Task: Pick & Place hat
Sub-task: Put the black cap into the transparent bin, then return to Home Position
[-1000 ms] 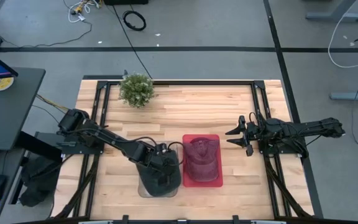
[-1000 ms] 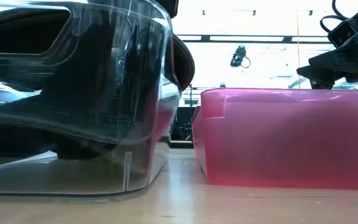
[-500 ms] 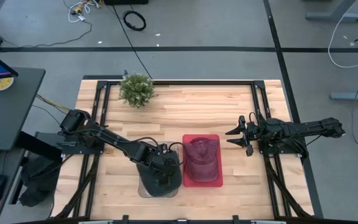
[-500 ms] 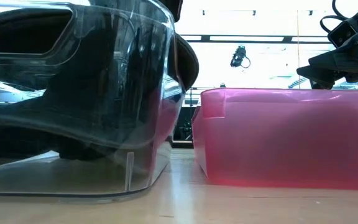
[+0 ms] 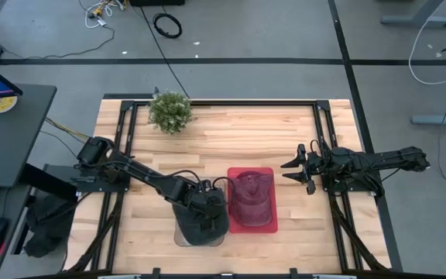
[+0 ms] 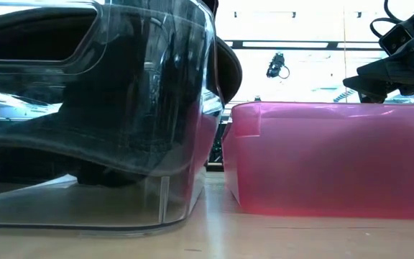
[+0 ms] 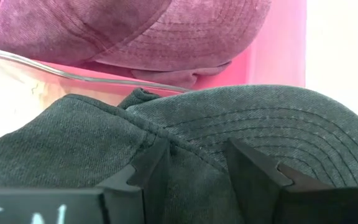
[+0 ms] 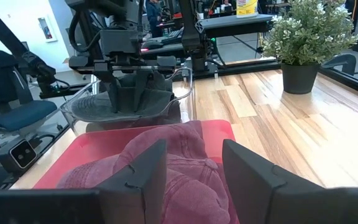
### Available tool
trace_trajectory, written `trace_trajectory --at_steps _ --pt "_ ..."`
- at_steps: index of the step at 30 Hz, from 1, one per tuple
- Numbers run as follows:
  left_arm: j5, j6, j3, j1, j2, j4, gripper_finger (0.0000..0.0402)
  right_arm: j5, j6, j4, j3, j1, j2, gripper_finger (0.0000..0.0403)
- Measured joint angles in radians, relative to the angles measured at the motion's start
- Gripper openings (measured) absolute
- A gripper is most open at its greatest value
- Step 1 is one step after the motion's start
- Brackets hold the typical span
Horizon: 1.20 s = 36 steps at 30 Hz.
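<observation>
A dark grey hat (image 7: 104,130) sits inside a clear plastic bin (image 6: 171,108) at the table's near middle, and my left gripper (image 7: 197,152) is part open on it from above. The high view shows that gripper (image 5: 200,211) over the bin (image 5: 183,239). Whether the hat rests on the bin's floor, I cannot tell. A maroon hat (image 5: 252,195) lies in a red bin (image 5: 235,226) just to the right. My right gripper (image 5: 294,167) hovers open by the table's right edge, right of the red bin and touching nothing. My left gripper presses on the dark grey hat's crown (image 7: 194,140), right where the stitched brim begins, with its two fingers (image 7: 151,165) parted. It comes from above, pointing down. The hat spreads out below the fingers inside the clear bin (image 8: 184,78).
A potted plant (image 5: 169,111) stands at the table's far left corner. Black frame rails run along the table's left and right sides. Bare wood lies between the plant and the bins. Beyond the table are a person's sleeve (image 8: 17,53) and office chairs.
The clear bin, with the dark hat and my left gripper in it, has slid a little toward the table's right, closing the gap to the red bin. My right arm has kept still.
</observation>
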Motion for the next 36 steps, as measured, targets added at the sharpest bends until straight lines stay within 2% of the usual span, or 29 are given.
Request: trace_trajectory --at_steps 9,14,24,32,36 --pt "-0.026 0.006 0.019 0.000 -0.074 -0.039 0.0167 0.000 0.000 0.000 0.000 0.000 0.000 0.0160" --pt "-0.139 0.008 0.017 -0.008 -0.142 -0.062 0.0167 0.000 0.000 0.000 0.000 0.000 0.000 0.0160" --pt "-0.454 0.052 0.021 -0.105 -0.260 -0.092 0.0167 0.000 0.000 0.000 0.000 0.000 0.000 0.0160" --pt "-0.476 0.167 0.023 -0.182 -0.291 -0.080 0.0167 0.000 0.000 0.000 0.000 0.000 0.000 0.0160" --pt "-0.535 0.164 0.023 -0.192 -0.285 -0.044 0.0167 0.000 0.000 0.000 0.000 0.000 0.000 0.0160"
